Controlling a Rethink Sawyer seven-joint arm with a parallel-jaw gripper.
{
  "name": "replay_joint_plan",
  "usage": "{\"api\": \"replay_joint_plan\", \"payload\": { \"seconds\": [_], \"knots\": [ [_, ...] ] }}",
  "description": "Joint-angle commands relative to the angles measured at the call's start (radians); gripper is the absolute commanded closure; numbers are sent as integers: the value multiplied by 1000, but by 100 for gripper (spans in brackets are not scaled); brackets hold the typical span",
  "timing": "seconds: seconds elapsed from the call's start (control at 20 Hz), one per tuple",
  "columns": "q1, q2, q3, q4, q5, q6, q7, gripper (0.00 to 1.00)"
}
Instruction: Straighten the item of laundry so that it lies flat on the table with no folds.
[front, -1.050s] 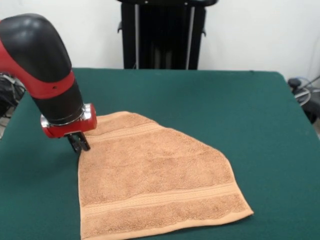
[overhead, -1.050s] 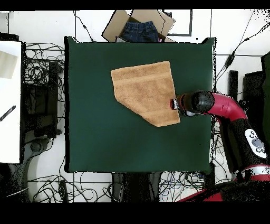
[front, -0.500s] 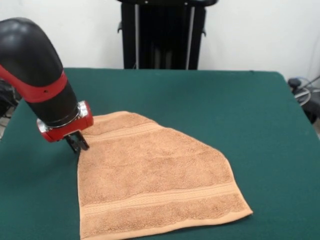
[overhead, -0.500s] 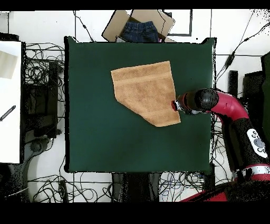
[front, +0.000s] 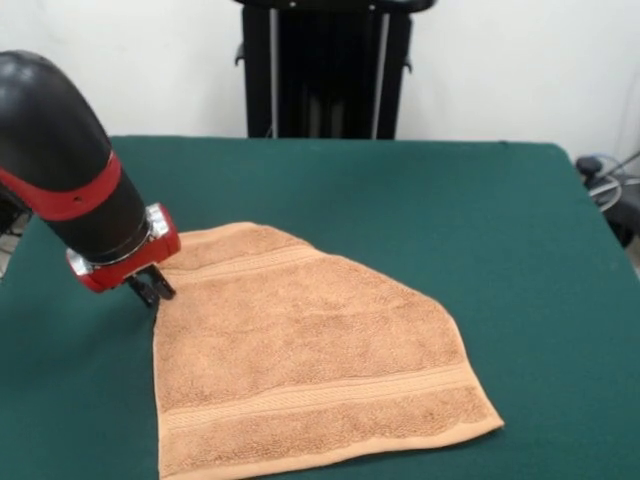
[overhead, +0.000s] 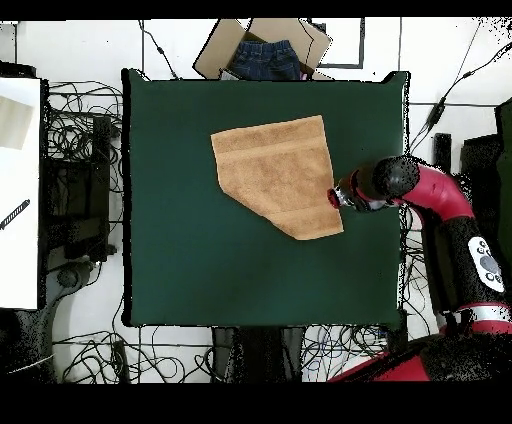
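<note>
The claw, apparently pinched on the towel edge, sits low on the table, likely to drag out the folded corner

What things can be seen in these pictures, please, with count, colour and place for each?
towel: one, light orange-tan, lying on the table, one corner looks folded under so its outline is not square.
table: one, dark green top, fills the middle of both views.
cardboard box: one, brown, on the floor beyond the table's top edge in the overhead view, with dark blue cloth in it.
cables: many, black, on the floor around the table.
white surface: one, at the left edge of the overhead view.
arm: one, red and black.
claw: one, dark, at the towel's edge; shut.
</note>
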Motion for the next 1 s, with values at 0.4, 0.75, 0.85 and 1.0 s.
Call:
{"api": "replay_joint_plan", "payload": {
  "seconds": [0.4, 0.75, 0.85, 1.0],
  "knots": [
    [23, -88, -22, -129, -141, -123, -247, 100],
    [61, -163, -37, -158, -174, -15, -294, 100],
    [57, -185, -24, -146, -186, -20, -336, 100],
    [56, -212, -14, -123, -183, 15, -376, 100]
  ]
}}
